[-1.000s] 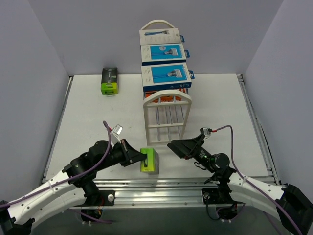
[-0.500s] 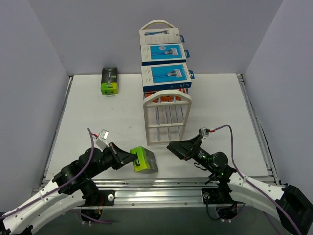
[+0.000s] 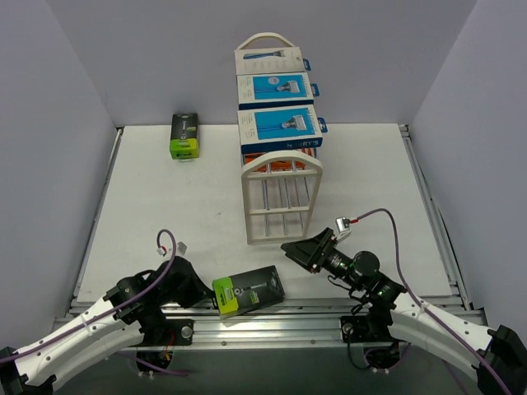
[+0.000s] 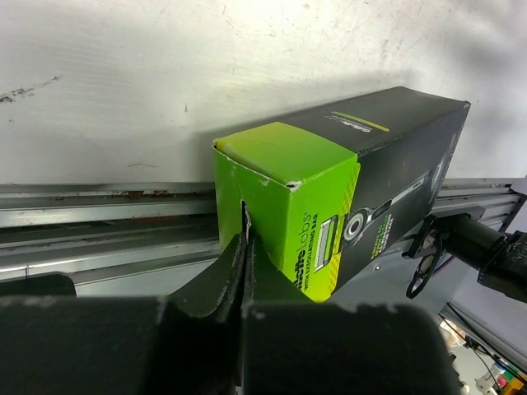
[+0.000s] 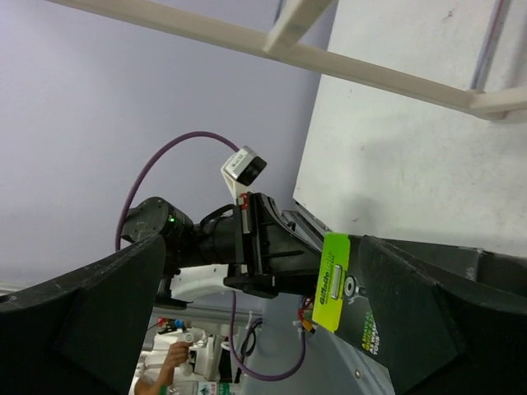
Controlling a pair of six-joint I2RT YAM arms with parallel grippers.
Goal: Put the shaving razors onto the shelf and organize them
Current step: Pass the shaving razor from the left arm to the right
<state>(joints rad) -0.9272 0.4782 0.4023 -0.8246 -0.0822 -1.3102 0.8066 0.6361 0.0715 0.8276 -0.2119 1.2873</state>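
Note:
A black-and-lime shaving razor box [image 3: 248, 290] hangs over the table's near edge, above the rail, face up. My left gripper [image 3: 210, 296] is shut on the thin tab at its green end [image 4: 284, 177], fingers [image 4: 233, 265] pressed together. My right gripper [image 3: 300, 252] stands open just right of the box, with nothing between its fingers; in its wrist view the box [image 5: 336, 282] shows beyond the gap. The cream shelf [image 3: 283, 196] stands mid-table and carries three blue-and-white boxes [image 3: 278, 125] on its upper tiers and orange ones [image 3: 280, 164] lower down. Another black-and-lime box [image 3: 184, 136] stands at the far left.
Grey walls close in the white table [image 3: 165, 206] on the left, right and back. A metal rail [image 3: 272, 317] runs along the near edge between the arm bases. A shelf bar [image 5: 346, 64] crosses the top of the right wrist view.
My left arm has pulled back toward the near edge with the black-and-lime box, which has tipped from standing on end to face up over the rail. The right gripper has barely moved.

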